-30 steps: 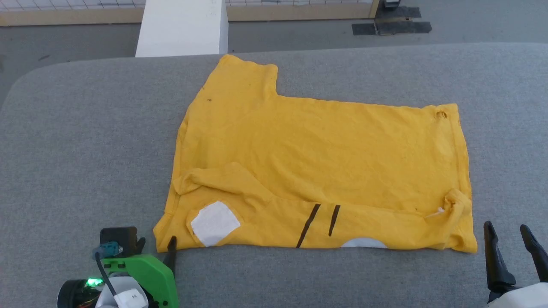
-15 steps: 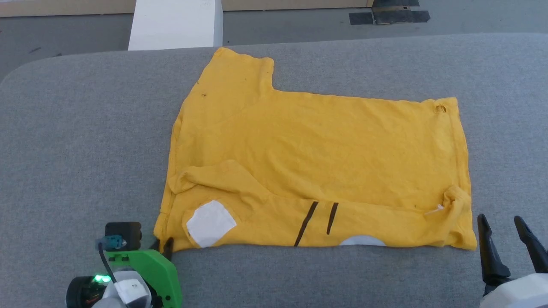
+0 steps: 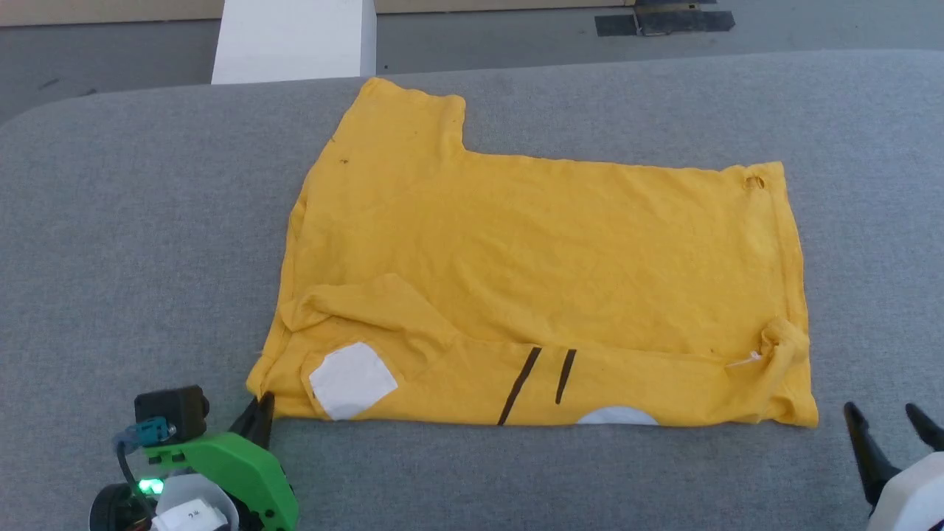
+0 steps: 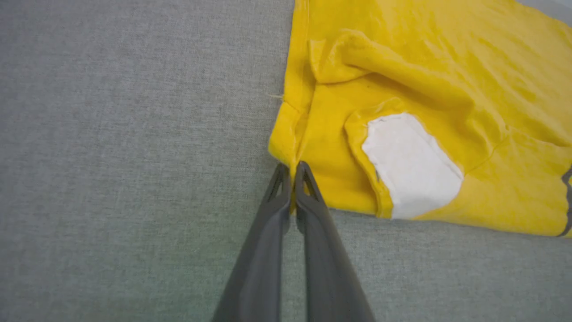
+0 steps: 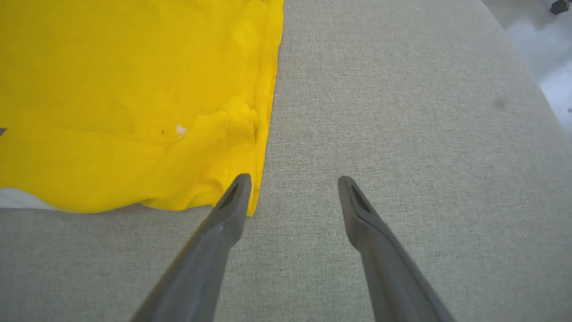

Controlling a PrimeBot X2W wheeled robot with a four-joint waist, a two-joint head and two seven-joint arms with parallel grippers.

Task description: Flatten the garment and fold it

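The bright yellow cotton T-shirt [image 3: 531,251] lies mid-frame on the grey fabric worktop [image 3: 133,221], with its lower edge doubled over. The left pincer [image 4: 292,169] is clenched on its lower-left corner, and the right pincer [image 5: 295,183] is released beside the lower-right corner. Flattening appears unfinished, and folding has not begun.

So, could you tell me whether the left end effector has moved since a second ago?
Yes. The left end effector shut, its jaws closing inward from either side onto the near-left corner of the garment, which stayed put.
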